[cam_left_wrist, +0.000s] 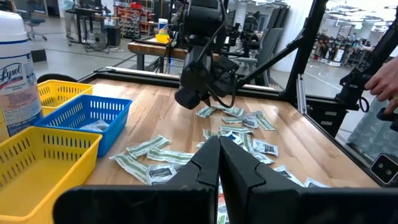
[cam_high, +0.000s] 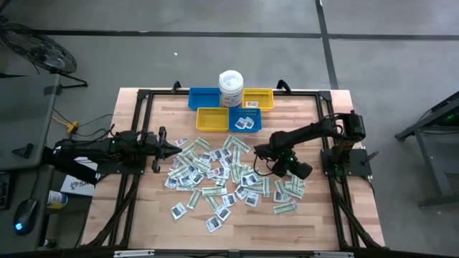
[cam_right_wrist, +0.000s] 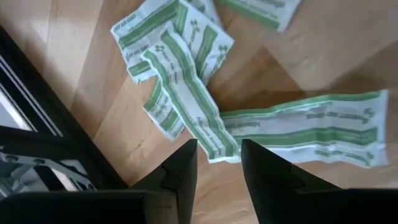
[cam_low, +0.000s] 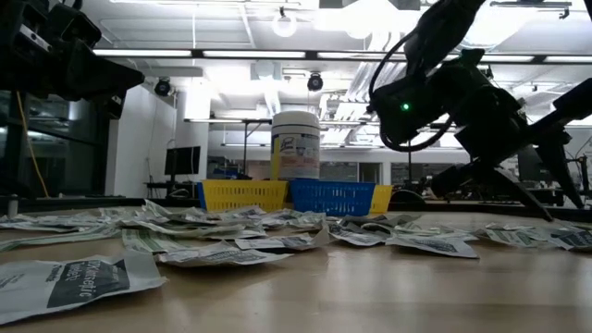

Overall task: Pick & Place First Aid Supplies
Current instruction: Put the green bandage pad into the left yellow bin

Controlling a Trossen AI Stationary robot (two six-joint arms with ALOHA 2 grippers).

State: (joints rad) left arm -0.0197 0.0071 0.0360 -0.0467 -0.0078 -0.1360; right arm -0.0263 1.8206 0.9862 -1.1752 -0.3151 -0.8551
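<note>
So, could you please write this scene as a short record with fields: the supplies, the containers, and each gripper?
supplies: first aid packets scattered loose on the wooden table
containers: yellow bin, blue bin holding a few packets, white tub behind them
left gripper: shut, empty, at the pile's left edge
right gripper: open, just above the end of a green-and-white strip, nothing held

Table top [cam_high: 330, 215]: pale wood planks, smooth, light sheen.
Table frame [cam_high: 215, 92]: black metal bars, matt.
First aid supplies [cam_right_wrist: 186, 106]: thin printed paper packets, matt, creased.
Bins [cam_left_wrist: 84, 115]: moulded plastic mesh, blue and yellow, slightly glossy.
Tub [cam_low: 296, 143]: white plastic, glossy printed label.
Right gripper [cam_right_wrist: 217, 168]: dark plastic fingers, matt.
</note>
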